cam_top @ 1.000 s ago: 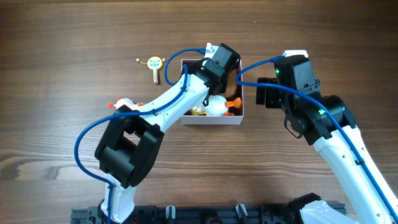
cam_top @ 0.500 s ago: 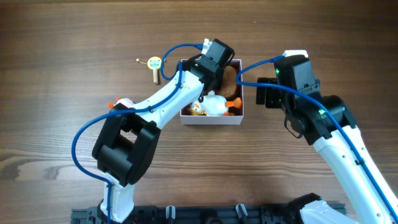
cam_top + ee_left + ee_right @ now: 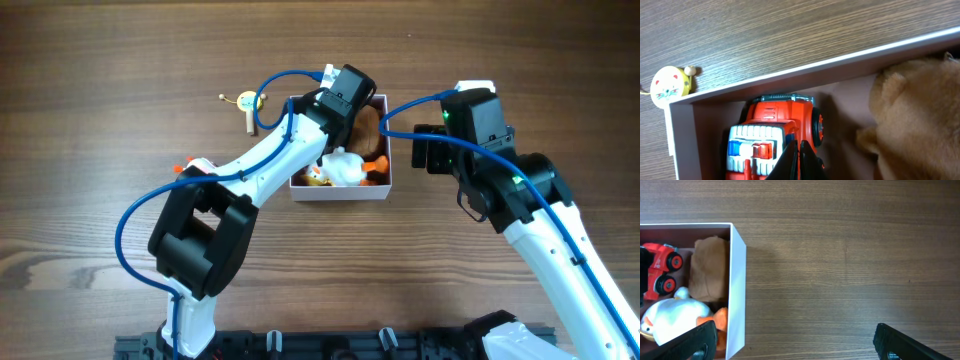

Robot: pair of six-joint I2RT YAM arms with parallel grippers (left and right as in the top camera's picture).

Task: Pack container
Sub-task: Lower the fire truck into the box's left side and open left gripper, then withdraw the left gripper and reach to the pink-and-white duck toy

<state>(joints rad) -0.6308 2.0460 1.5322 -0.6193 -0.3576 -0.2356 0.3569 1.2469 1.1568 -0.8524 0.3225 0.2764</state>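
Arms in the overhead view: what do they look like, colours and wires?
The left arm and right arm have white tubular links, chunky black joint housings and looping blue cables. Green lights glow on the right one. End effector fingers are black.

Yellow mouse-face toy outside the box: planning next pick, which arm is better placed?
Left: left pincer is over the white-walled pink box's corner nearest that yellow toy; right pincer hovers past the opposite wall.
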